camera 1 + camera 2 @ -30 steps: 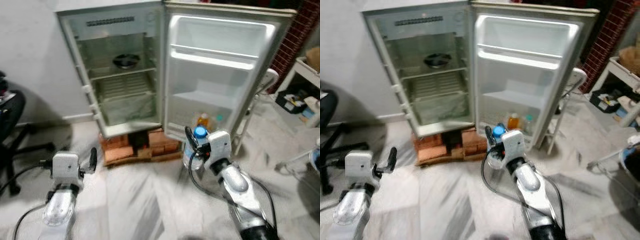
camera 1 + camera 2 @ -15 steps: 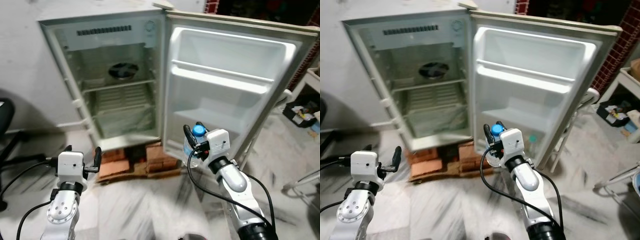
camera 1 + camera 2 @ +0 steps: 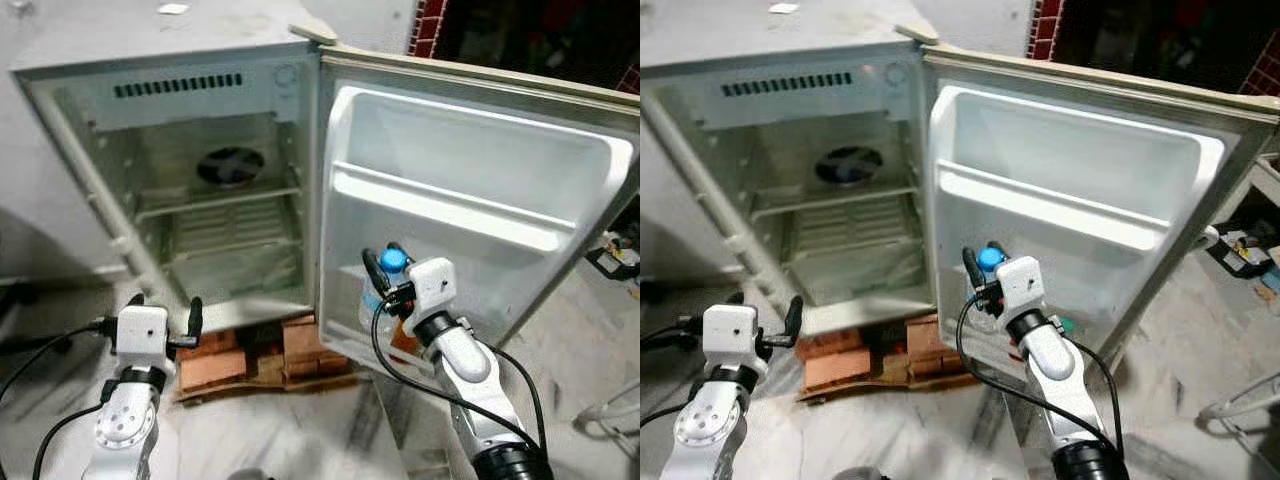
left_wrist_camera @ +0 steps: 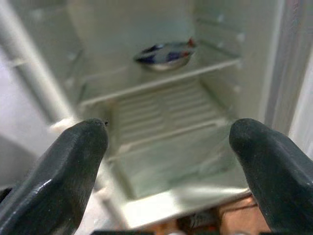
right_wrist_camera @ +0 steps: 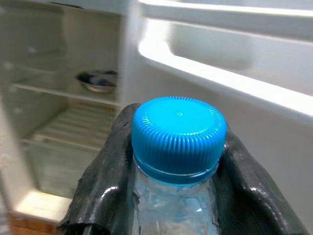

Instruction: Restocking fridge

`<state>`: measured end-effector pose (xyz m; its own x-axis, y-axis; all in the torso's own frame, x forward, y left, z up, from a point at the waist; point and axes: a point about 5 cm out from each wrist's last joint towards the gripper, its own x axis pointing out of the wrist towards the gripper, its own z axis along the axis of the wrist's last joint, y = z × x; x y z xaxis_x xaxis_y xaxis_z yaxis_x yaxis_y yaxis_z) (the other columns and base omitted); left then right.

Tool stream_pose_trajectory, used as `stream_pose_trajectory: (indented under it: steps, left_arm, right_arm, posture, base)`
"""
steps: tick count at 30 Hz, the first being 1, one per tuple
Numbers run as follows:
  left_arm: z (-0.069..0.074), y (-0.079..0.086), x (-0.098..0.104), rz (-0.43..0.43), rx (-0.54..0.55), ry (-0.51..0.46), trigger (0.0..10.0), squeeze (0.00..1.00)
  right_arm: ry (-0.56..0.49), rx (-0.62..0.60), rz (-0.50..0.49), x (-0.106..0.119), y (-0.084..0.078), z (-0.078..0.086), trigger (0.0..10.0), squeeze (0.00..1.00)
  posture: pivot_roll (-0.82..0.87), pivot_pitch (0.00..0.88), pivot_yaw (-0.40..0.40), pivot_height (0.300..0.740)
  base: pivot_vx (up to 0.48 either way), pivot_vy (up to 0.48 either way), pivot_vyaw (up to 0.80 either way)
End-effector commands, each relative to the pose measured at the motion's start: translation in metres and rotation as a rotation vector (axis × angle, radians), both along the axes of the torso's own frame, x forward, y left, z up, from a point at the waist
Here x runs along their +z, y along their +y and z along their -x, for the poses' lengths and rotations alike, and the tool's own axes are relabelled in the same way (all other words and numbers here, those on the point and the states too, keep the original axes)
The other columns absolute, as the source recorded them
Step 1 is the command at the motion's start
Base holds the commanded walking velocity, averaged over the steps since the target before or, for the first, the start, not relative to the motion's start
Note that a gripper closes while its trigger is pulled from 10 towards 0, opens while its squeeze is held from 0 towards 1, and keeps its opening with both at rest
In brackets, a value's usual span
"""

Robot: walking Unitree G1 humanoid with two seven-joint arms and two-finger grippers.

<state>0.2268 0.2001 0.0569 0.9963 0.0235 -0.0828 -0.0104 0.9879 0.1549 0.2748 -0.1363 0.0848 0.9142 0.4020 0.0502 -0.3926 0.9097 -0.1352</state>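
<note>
The small fridge (image 3: 200,190) was seen standing wide open on bricks (image 3: 215,365), its door (image 3: 470,210) swung to the right. A clear water bottle (image 3: 375,300) with a blue cap (image 5: 178,137) was held clamped at the neck by the right gripper (image 3: 385,285), close before the lower door racks. The carrying-in step was judged under way; a forward reach and a steady upright lowering into a door shelf (image 3: 445,205) would be called for. The left gripper (image 3: 165,320) was held low, fingers (image 4: 63,171) spread and empty. A bowl (image 4: 164,54) sat on the upper wire shelf; the lowest door rack's contents were hidden behind the arm.
</note>
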Motion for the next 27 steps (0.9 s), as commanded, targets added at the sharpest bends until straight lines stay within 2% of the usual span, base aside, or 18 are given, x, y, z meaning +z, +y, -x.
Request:
stream_pose_trajectory:
  steps: [1, 9, 13, 16, 18, 21, 23, 27]
  left_arm:
    - [0.004, -0.004, -0.006, 0.002, -0.002, 0.032, 10.0, 0.00]
    - [0.008, -0.007, -0.007, 0.014, -0.025, 0.044, 10.0, 0.00]
    - [0.019, -0.010, -0.006, 0.010, -0.069, 0.055, 10.0, 0.00]
    - [0.030, 0.000, -0.010, -0.016, -0.051, 0.089, 10.0, 0.00]
    - [0.032, 0.004, -0.007, -0.015, -0.041, 0.092, 10.0, 0.00]
    - [0.029, 0.002, 0.007, -0.038, -0.070, 0.051, 10.0, 0.00]
    - [0.029, 0.001, 0.018, -0.090, -0.049, -0.003, 10.0, 0.00]
    - [0.036, 0.003, 0.016, -0.124, 0.038, -0.031, 10.0, 0.00]
  right_arm:
    - [-0.020, -0.014, -0.006, 0.005, -0.005, -0.001, 10.0, 0.00]
    - [-0.003, 0.020, -0.027, 0.004, -0.001, 0.001, 10.0, 0.00]
    - [-0.010, -0.022, -0.029, 0.004, -0.009, 0.005, 10.0, 0.00]
    - [-0.013, -0.064, -0.007, 0.003, -0.018, 0.011, 10.0, 0.00]
    - [-0.006, -0.095, 0.010, 0.001, -0.023, 0.012, 10.0, 0.00]
    - [0.013, -0.138, 0.004, 0.000, -0.034, 0.014, 10.0, 0.00]
    - [0.025, -0.153, -0.009, 0.000, -0.039, 0.018, 10.0, 0.00]
    - [0.047, -0.177, -0.014, -0.006, -0.042, 0.029, 10.0, 0.00]
  posture:
    - [-0.02, 0.019, 0.005, 0.740]
    - [-0.02, 0.032, 0.002, 0.740]
    - [-0.02, 0.036, 0.002, 0.740]
    - [-0.02, 0.041, -0.004, 0.740]
    - [-0.02, 0.047, -0.007, 0.740]
    - [-0.01, 0.059, -0.011, 0.740]
    - [0.00, 0.061, -0.008, 0.740]
    - [0.00, 0.045, -0.003, 0.740]
  base:
    - [0.000, 0.000, 0.00]
    - [0.000, 0.000, 0.00]
    - [0.000, 0.000, 0.00]
    - [0.000, 0.000, 0.00]
    - [0.000, 0.000, 0.00]
    - [0.000, 0.000, 0.00]
    - [0.000, 0.000, 0.00]
    - [0.000, 0.000, 0.00]
